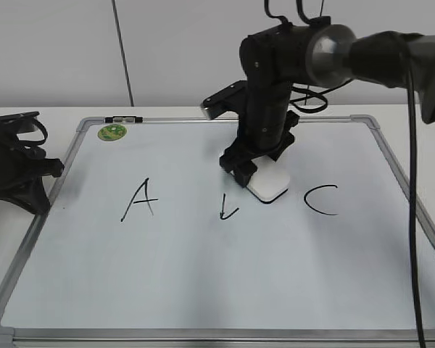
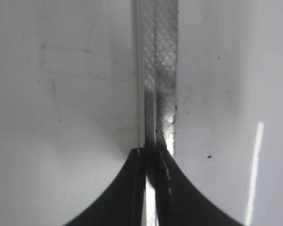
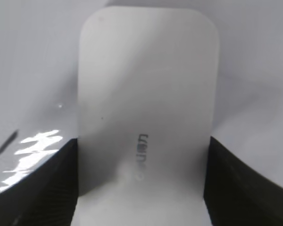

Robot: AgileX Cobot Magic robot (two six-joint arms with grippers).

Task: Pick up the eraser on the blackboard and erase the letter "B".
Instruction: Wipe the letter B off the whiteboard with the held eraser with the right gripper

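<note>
The right gripper [image 1: 248,172], at the end of a black arm reaching in from the upper right, is clamped on the eraser [image 1: 269,183], its two dark fingers [image 3: 40,188] pressed flat against the long sides of the white block with no gap showing in the right wrist view. The jaws stand only as wide as the eraser itself. The block rests face-down on the blackboard [image 1: 203,290], near the middle of the white surface, between the black "A" [image 1: 139,200] on the left and the black "C" [image 1: 321,199] on the right. Small grey lettering is visible on the eraser's top. Just to the left of the eraser, what remains of the letter "B" [image 1: 227,210] is a thin upright stroke ending in a small hook; a short dark trace also shows along the eraser's lower edge. The left gripper [image 1: 25,177] sits at the board's left border, well apart from the letters. In the left wrist view its fingers [image 2: 132,188] are drawn together, with only a narrow slit between them, directly above the grey metal frame [image 2: 160,70]; whether they touch the frame cannot be told. A round green sticker [image 1: 112,132] lies in the board's upper left corner, near a small marker-like clip [image 1: 123,118] on the top rail.
</note>
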